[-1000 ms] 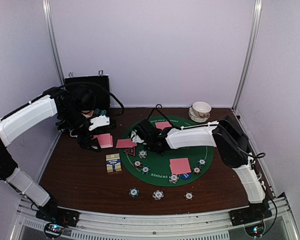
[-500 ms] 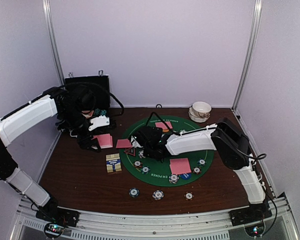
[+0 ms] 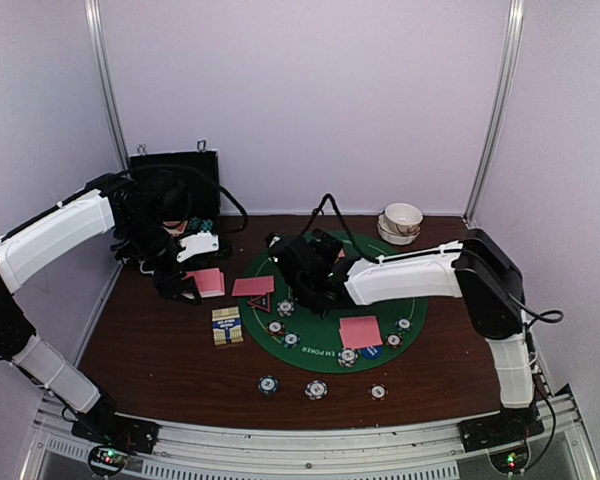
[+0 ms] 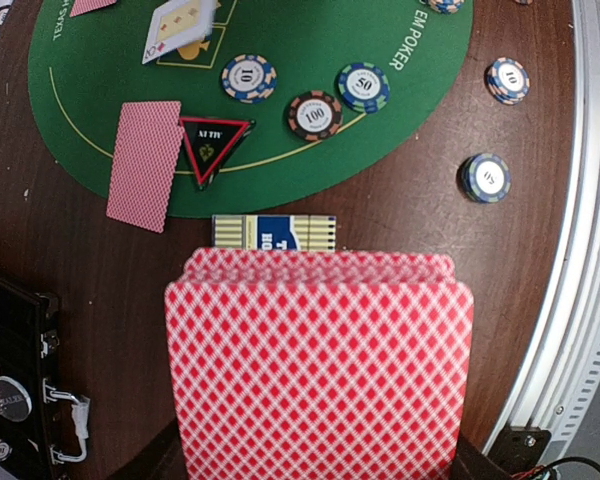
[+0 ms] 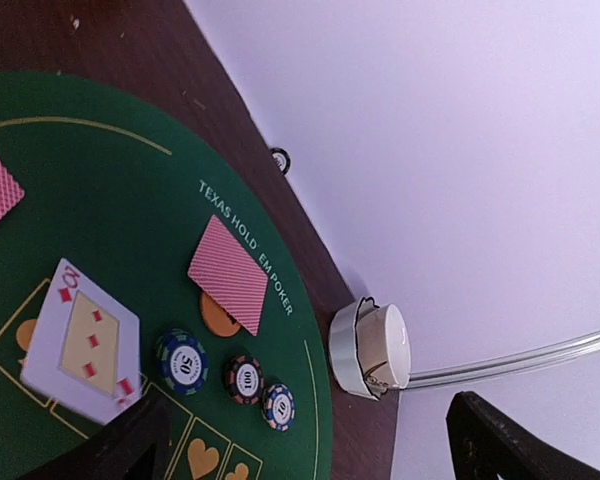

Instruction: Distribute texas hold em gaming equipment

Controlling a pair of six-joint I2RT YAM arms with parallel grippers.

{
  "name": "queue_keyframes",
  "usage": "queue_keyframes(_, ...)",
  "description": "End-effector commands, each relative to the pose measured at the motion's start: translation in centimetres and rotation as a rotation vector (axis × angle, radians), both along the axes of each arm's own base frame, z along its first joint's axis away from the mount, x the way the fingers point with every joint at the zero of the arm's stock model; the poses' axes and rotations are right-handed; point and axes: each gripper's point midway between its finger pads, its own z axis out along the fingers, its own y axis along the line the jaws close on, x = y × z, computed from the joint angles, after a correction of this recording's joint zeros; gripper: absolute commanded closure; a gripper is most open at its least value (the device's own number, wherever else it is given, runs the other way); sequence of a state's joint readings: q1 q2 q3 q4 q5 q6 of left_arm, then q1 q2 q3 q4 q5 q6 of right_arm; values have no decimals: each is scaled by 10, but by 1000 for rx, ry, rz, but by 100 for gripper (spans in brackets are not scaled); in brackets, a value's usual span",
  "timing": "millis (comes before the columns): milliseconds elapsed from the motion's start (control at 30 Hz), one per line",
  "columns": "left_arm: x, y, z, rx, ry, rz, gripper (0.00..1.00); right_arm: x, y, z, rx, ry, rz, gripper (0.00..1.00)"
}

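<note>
I'm dealing: my left gripper (image 3: 185,285) seems to pinch the card deck (image 4: 320,370); my right gripper (image 5: 310,400), spread, should take one.

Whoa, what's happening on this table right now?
Two robot arms are laying out a poker game. The left gripper holds a stack of pink-backed cards near the black case. The right gripper hovers open over the green mat, above a face-up card. Several face-down cards, chips and a triangular marker already lie on or around the mat.
</note>
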State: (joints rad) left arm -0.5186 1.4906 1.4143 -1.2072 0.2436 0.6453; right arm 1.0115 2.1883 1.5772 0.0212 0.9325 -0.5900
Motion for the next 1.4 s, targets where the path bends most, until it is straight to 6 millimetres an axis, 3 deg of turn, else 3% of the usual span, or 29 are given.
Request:
queue_keyframes(0,3,-3,13,-25,-30,-11,100,-16,-8,71,296,9,-15,0)
queue_keyframes(267,2,-2,13,-24,-32,-13,100,-55,6,41,243,174,148,0)
queue_keyframes(367,2,-3,13,-28,-32,-14,100,-58,7,43,339,251,131,1)
queue_keyframes(433,3,-3,14,-28,-36,-13,100,-58,6,54,499,325,109,1)
queue_keyframes(533,4,-3,15,-24,-40,-9,100,-61,11,70,883,533,82,1)
queue_keyframes(633,5,-3,14,-27,-46,-9,100,-77,36,92,1226,789,174,1)
queue_keyframes(733,5,-3,14,-31,-48,-7,100,-104,66,111,1418,1044,277,1)
queue_keyframes(800,5,-4,14,-34,-47,-8,100,-117,82,108,1467,1191,278,0)
queue_keyframes(967,5,-5,14,-39,-49,-10,100,-128,108,103,1628,1396,249,1)
queue_keyframes(1167,5,-6,16,-46,-49,-10,100,-139,132,91,1629,1517,236,6)
queue_keyframes(1367,4,-6,16,-49,-49,-11,100,-149,142,76,1642,1599,220,9)
